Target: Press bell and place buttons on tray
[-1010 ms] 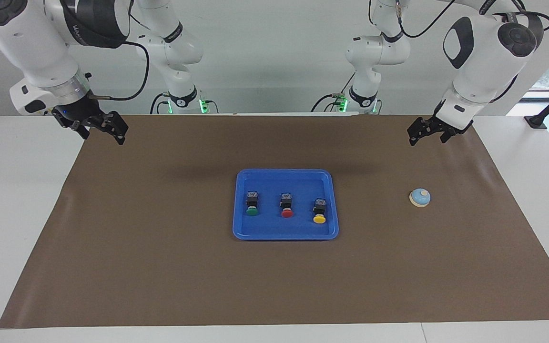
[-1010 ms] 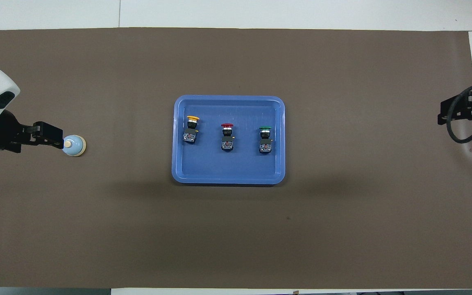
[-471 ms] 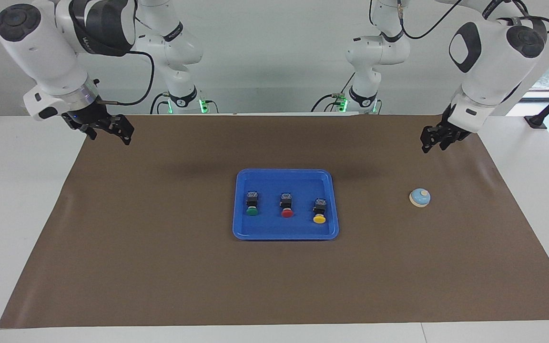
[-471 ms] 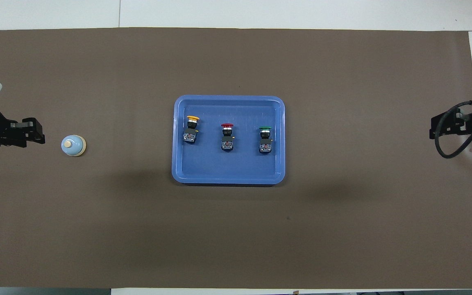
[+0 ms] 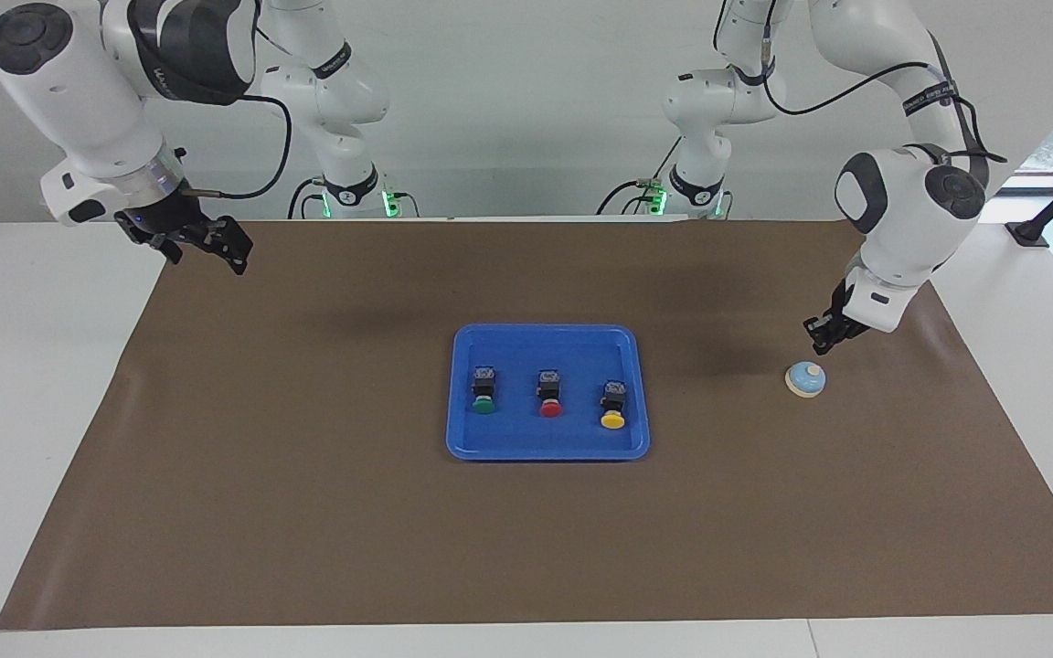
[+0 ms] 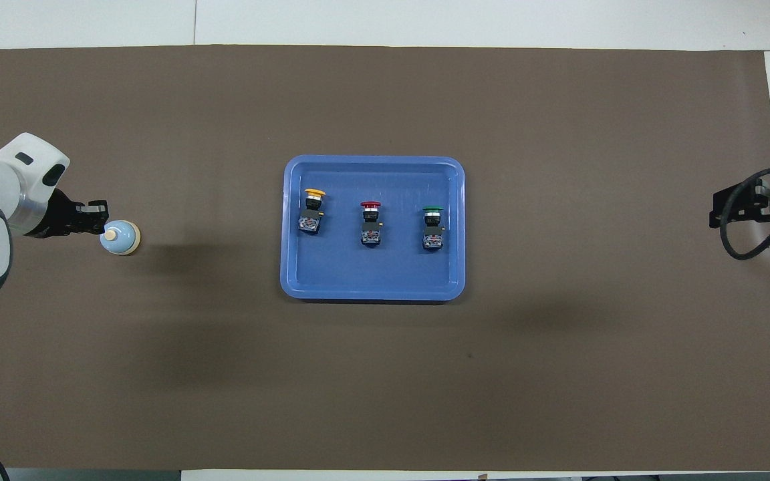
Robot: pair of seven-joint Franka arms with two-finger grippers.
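The light-blue bell (image 5: 805, 379) stands on the brown mat toward the left arm's end of the table; it also shows in the overhead view (image 6: 120, 238). My left gripper (image 5: 821, 336) hangs just above the bell's knob with a small gap under it, and in the overhead view (image 6: 95, 218) its tip lies at the bell's edge. The blue tray (image 5: 462, 443) lies in the middle of the mat. In it the green button (image 5: 483, 391), the red button (image 5: 550, 394) and the yellow button (image 5: 613, 405) lie in a row. My right gripper (image 5: 207, 242) waits high over the mat's edge at the right arm's end.
The brown mat (image 5: 307, 512) covers most of the white table. Bare white table borders it at both ends. The right arm's black cable loop (image 6: 742, 227) hangs by its gripper.
My left gripper has dropped from high over the mat's edge to just above the bell. The right gripper has barely shifted. The buttons, tray and bell have not moved.
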